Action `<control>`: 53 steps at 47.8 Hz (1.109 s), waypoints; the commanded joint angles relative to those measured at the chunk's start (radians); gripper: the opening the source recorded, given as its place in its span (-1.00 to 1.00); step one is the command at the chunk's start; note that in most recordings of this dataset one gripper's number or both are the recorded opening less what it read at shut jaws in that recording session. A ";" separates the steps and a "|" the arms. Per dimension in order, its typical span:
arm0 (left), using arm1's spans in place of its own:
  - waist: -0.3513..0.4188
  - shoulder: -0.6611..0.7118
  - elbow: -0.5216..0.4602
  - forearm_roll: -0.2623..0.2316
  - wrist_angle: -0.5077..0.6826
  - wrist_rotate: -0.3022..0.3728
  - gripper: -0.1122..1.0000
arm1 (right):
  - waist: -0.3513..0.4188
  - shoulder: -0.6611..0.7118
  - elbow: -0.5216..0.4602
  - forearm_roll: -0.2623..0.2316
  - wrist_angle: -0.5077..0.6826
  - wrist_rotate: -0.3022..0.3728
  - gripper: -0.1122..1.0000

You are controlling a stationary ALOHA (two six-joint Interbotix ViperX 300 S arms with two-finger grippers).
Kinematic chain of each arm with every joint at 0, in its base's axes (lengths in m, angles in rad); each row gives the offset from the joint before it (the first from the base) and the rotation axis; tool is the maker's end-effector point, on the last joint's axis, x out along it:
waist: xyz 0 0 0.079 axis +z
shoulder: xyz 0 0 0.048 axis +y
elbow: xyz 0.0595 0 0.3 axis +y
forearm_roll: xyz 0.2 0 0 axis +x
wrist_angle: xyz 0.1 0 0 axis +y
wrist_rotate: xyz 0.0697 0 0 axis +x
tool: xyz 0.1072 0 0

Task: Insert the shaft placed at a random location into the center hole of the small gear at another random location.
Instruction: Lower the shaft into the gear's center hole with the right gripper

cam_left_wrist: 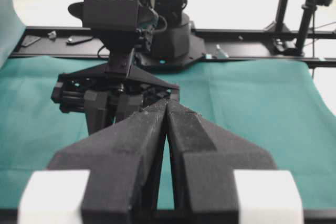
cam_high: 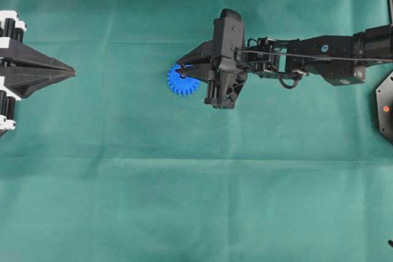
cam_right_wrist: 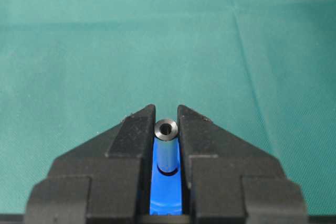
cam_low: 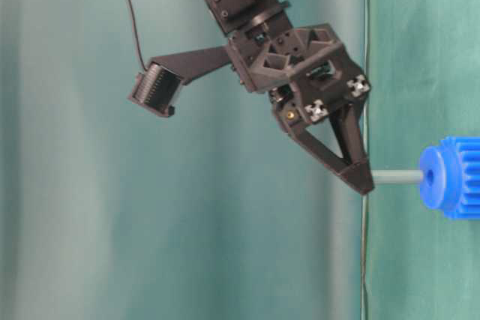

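On the green cloth (cam_high: 123, 182), the right gripper (cam_right_wrist: 166, 129) clamps the upright shaft (cam_right_wrist: 167, 148), its lower end just above the hole of the small gear (cam_high: 179, 84).

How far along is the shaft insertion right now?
Done: the shaft is picked up and its lower end is just above the center hole of the small gear. In hand: the right tool is shut on the shaft, which stands upright. Left: insertion, release and retreat remain. The left tool is parked, shut.
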 commanded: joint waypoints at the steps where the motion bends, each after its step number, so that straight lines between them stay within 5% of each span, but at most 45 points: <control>1: -0.002 0.006 -0.020 0.002 -0.005 0.000 -0.79 | 0.003 -0.006 -0.026 0.003 -0.020 -0.003 -0.57; 53: -0.002 0.006 -0.020 0.002 -0.005 0.000 -0.79 | 0.002 0.086 -0.026 0.029 -0.071 -0.002 -0.57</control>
